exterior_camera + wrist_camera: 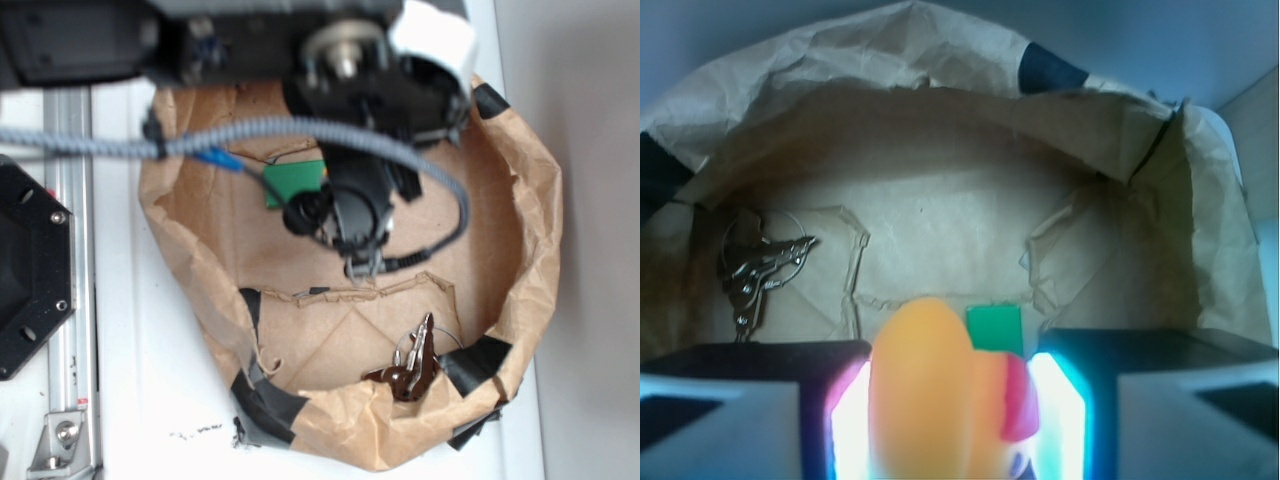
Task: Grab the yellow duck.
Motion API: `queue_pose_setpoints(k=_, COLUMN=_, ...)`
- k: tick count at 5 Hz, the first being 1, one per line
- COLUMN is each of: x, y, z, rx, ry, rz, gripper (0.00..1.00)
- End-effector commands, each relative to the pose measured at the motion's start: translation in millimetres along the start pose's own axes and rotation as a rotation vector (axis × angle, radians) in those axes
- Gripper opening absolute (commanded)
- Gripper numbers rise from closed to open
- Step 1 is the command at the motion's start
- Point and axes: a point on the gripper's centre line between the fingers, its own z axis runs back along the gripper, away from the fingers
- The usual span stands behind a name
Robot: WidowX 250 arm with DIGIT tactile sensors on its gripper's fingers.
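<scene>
The yellow duck [930, 390], orange-yellow with a red beak on its right side, fills the gap between my two glowing finger pads [1060, 420] in the wrist view. My gripper [955, 400] is shut on it, the duck's body against the left pad and the beak against the right one. In the exterior view my gripper [362, 262] hangs over the middle of the brown paper basin, and the duck is hidden behind the fingers. The flat green block [295, 180] lies on the paper floor just behind the gripper, and its edge shows past the duck in the wrist view [995, 325].
A bunch of dark metal keys [410, 365] lies near the basin's front rim, at the left in the wrist view [755, 270]. The crumpled paper wall [530, 200] with black tape rings the floor. A black plate [25, 270] and a rail stand to the left.
</scene>
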Motion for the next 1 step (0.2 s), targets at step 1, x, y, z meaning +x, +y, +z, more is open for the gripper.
queue_pose_setpoints(k=1, x=9.9, y=-12.9, z=6.5, rx=0.007, ry=-0.051, rz=0.007, gripper=0.00)
